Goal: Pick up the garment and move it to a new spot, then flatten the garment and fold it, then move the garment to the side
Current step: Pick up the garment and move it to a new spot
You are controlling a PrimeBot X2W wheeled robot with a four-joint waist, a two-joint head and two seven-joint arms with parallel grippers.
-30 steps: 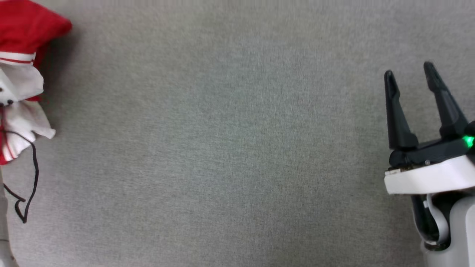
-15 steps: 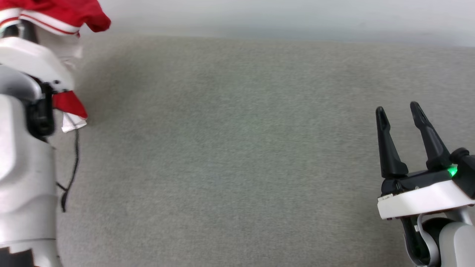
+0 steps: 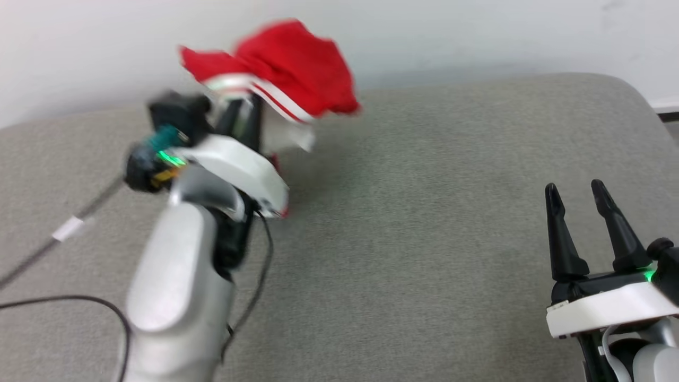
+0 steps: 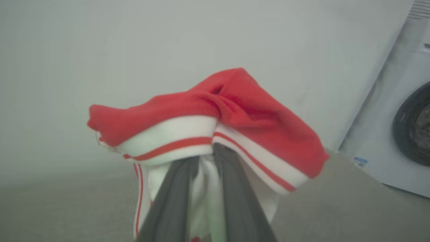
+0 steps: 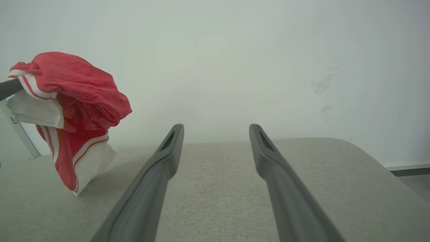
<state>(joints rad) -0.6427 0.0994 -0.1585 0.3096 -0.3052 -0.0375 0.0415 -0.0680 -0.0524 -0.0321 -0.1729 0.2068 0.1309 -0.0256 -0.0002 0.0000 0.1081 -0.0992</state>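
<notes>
The fingers (image 4: 173, 198) of the left gripper (image 4: 205, 153) are pinched narrow on the white striped edge of the garment (image 4: 235, 101). The garment hangs bunched in the air at about 11 o'clock in the head view, its lowest corner close over the grey tabletop (image 3: 424, 239). The right gripper (image 3: 575, 188), at 4 o'clock, is spread and empty. With only one edge held, the carry should be smooth. I would lower the bundle onto the open middle before letting go, leaving room for the right gripper to take a second edge.
</notes>
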